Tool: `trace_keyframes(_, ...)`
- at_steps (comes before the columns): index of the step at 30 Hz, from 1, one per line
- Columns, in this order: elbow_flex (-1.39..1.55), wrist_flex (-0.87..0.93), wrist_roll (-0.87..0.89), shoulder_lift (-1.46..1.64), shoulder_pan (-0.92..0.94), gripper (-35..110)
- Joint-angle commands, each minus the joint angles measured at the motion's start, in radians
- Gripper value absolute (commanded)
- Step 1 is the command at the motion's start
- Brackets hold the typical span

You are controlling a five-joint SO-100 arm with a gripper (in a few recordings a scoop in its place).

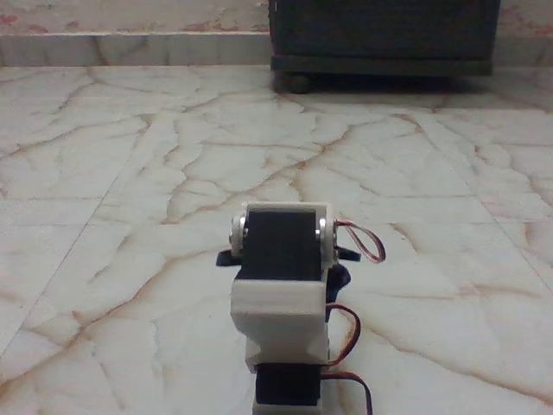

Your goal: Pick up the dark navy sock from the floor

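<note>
My white arm (282,294) with its black servo blocks stands at the bottom centre of the fixed view, seen from behind. Its own links hide most of the gripper on the far side. Small dark navy pieces of the gripper (340,280) stick out past the arm on the right, and another bit pokes out on the left. I cannot tell whether the gripper is shut or whether it holds anything. The floor (173,173) is glossy cream marble with reddish-brown veins.
A dark cabinet (384,39) on small feet stands against the back wall at the upper right. A low marble skirting (130,43) runs along the back. Open tile spreads to the left, right and beyond the arm.
</note>
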Motion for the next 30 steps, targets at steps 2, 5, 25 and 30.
trace_keyframes(2, 0.046, -0.02, -0.017, 0.12, 0.015, 0)
trace_keyframes(5, 0.098, -0.048, -0.038, 0.175, 0.034, 0)
trace_keyframes(25, 0.362, -0.824, -0.067, 0.179, -0.014, 0)
trace_keyframes(30, 0.36, -0.936, -0.109, 0.179, -0.025, 0)
